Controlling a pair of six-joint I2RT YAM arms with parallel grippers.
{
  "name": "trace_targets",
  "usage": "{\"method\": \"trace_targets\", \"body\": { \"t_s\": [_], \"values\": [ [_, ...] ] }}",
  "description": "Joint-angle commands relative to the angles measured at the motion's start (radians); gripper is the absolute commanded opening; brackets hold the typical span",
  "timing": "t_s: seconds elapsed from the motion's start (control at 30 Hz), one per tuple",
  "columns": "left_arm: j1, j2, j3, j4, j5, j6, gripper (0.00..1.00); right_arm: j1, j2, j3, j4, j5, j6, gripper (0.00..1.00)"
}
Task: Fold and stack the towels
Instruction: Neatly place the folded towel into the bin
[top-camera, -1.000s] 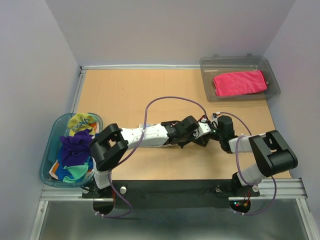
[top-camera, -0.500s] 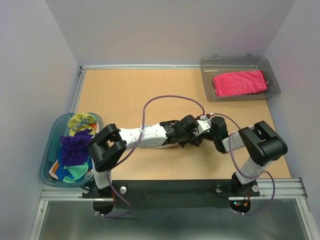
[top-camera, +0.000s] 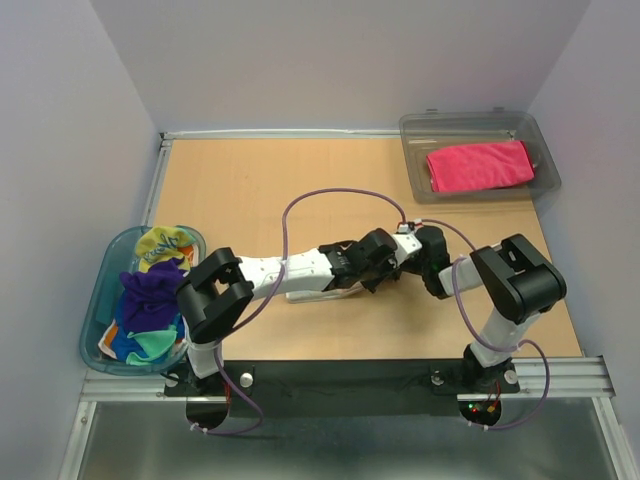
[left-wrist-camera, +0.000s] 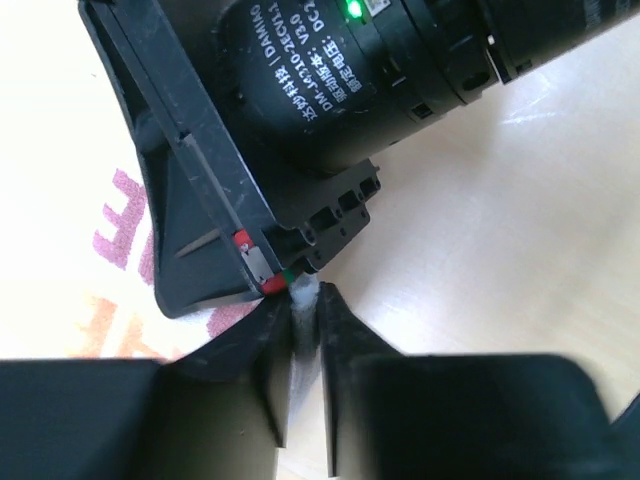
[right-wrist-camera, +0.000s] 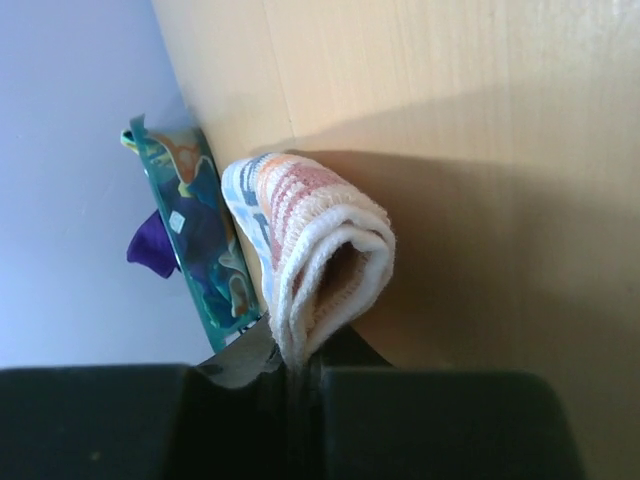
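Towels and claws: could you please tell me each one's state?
left claw: letting go of striped towel.
right claw: shut on striped towel.
striped towel: folded over, gripped by right claw.
pink towel: folded, in grey bin.
remaining towels: crumpled in blue-rimmed tub.

Open table (top-camera: 250, 180) mid-far; bin (top-camera: 470, 117) far right, tub (top-camera: 100, 290) left.

Light wood table (top-camera: 250, 190) w/ a metal rail at the back & L side. A striped towel (right-wrist-camera: 320, 250) lies in the middle, folded over. Clear grey bin (top-camera: 470, 122) sits at the far R corner. Blue-rim tub (top-camera: 100, 300) is at the L edge, partly past it.
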Motion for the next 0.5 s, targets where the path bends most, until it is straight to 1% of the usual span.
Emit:
{"method": "trace_targets", "body": {
  "t_s": [0.0, 0.03, 0.07, 0.13, 0.17, 0.2, 0.23, 0.27, 0.3, 0.33, 0.37, 0.4, 0.43, 0.47],
  "values": [
    [-0.001, -0.049, -0.030, 0.044, 0.002, -0.065, 0.37, 0.009, 0.020, 0.053, -0.025, -0.006, -0.064, 0.01],
    [0.001, -0.061, -0.051, 0.063, -0.022, -0.087, 0.49, 0.009, 0.020, 0.063, -0.047, -0.006, -0.083, 0.01],
    [0.004, -0.073, -0.063, 0.074, -0.033, -0.098, 0.57, 0.008, 0.019, 0.092, -0.073, -0.006, -0.104, 0.01],
    [0.019, -0.121, -0.088, 0.081, -0.050, -0.136, 0.71, 0.000, 0.003, 0.127, -0.171, -0.005, -0.179, 0.01],
    [0.025, -0.161, -0.099, 0.083, -0.061, -0.151, 0.73, -0.012, -0.003, 0.164, -0.258, 0.007, -0.208, 0.01],
    [0.033, -0.185, -0.109, 0.081, -0.087, -0.171, 0.82, -0.021, -0.014, 0.194, -0.313, 0.021, -0.281, 0.01],
    [0.043, -0.211, -0.123, 0.080, -0.098, -0.188, 0.84, -0.030, -0.021, 0.227, -0.376, 0.036, -0.328, 0.01],
    [0.068, -0.240, -0.151, 0.072, -0.102, -0.202, 0.87, -0.038, -0.027, 0.259, -0.442, 0.059, -0.378, 0.01],
    [0.088, -0.306, -0.166, 0.066, -0.104, -0.239, 0.88, -0.059, -0.034, 0.303, -0.572, 0.113, -0.437, 0.00],
    [0.106, -0.342, -0.184, 0.048, -0.112, -0.254, 0.90, -0.072, -0.031, 0.375, -0.625, 0.130, -0.531, 0.01],
    [0.152, -0.378, -0.213, 0.035, -0.122, -0.272, 0.93, -0.086, -0.026, 0.414, -0.665, 0.139, -0.570, 0.00],
    [0.177, -0.455, -0.229, 0.022, -0.134, -0.298, 0.95, -0.116, -0.015, 0.447, -0.737, 0.142, -0.604, 0.01],
    [0.200, -0.495, -0.244, -0.006, -0.177, -0.312, 0.96, -0.130, -0.009, 0.522, -0.771, 0.147, -0.667, 0.01],
    [0.230, -0.533, -0.269, -0.023, -0.220, -0.331, 0.97, -0.141, -0.002, 0.562, -0.812, 0.164, -0.701, 0.00]
  ]
}}
